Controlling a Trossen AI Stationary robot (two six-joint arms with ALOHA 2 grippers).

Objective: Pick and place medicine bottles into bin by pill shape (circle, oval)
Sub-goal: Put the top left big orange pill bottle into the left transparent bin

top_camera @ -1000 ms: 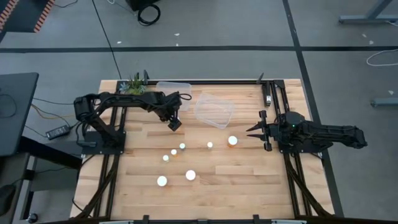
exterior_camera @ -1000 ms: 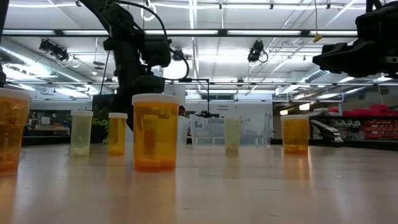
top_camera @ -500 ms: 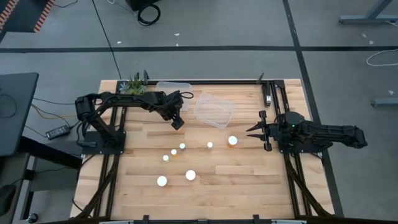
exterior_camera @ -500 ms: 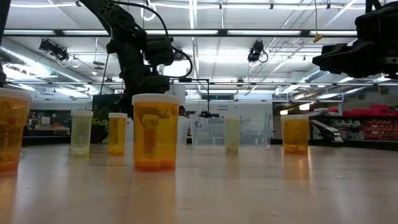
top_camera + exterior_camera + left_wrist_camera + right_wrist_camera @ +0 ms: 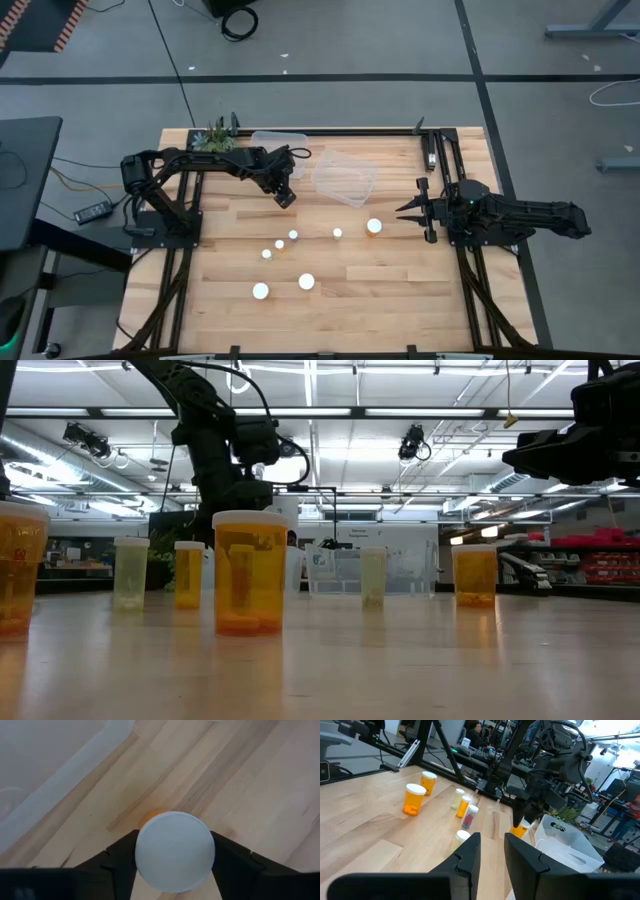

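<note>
Pinched between the dark fingers (image 5: 117,862) of the left gripper (image 5: 284,197) is a medicine bottle (image 5: 175,851), its round white cap filling the gap between them and a sliver of orange showing beneath. That gripper hangs above bare wood near the desk's (image 5: 400,290) far edge, just beside the near corner of one clear bin (image 5: 275,143) and close to the second clear bin (image 5: 345,177), which sits tilted near the middle of the far edge. From above neither bin shows anything inside, though the plastic is hard to read.

Seven other bottles stand upright in the middle of the desk, well apart from every edge. A bigger one (image 5: 374,227) is closest to the right side, with a small one (image 5: 338,233) beside it. Two more small ones (image 5: 293,236) (image 5: 280,244) stand close together, with a third (image 5: 267,254) just nearer. Two bigger bottles (image 5: 306,282) (image 5: 260,292) stand closest to the near edge. A wide strip of open wood lies between them and that edge, and more lies along the left side.

At the right edge, the right gripper (image 5: 410,209) waits clear of the bottles, its fingers (image 5: 465,857) spread a little and holding nothing. A small plant (image 5: 216,135) sits at the far left corner.
</note>
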